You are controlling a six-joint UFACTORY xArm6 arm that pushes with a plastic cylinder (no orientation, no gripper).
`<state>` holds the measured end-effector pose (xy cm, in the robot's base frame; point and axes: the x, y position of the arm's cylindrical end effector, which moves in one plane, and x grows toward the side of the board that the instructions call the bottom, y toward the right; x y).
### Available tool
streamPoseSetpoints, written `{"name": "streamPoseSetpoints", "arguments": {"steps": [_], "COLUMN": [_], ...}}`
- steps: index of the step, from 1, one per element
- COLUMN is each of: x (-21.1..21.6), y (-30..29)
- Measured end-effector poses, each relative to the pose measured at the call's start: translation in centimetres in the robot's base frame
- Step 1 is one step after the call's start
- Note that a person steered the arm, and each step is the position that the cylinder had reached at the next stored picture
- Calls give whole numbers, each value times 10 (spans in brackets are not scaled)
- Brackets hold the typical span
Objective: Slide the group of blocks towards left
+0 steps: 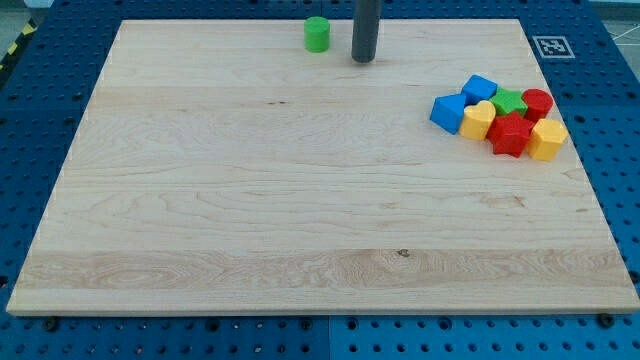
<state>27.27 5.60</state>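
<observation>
A tight group of blocks lies at the view's right on the wooden board: a blue triangular block, a blue cube, a yellow heart-like block, a green star, a red cylinder, a red star and a yellow hexagonal block. A green cylinder stands alone near the view's top. My tip rests just right of the green cylinder, well to the upper left of the group and touching no block.
The board sits on a blue perforated table. A black and white marker tag lies at the board's top right corner.
</observation>
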Motion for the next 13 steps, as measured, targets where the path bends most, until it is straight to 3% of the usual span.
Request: {"name": "streamPoseSetpoints", "arguments": {"steps": [1,3,9,12,13], "x": [-6,-7,46,61,88], "y": [26,179,239,241,233]}}
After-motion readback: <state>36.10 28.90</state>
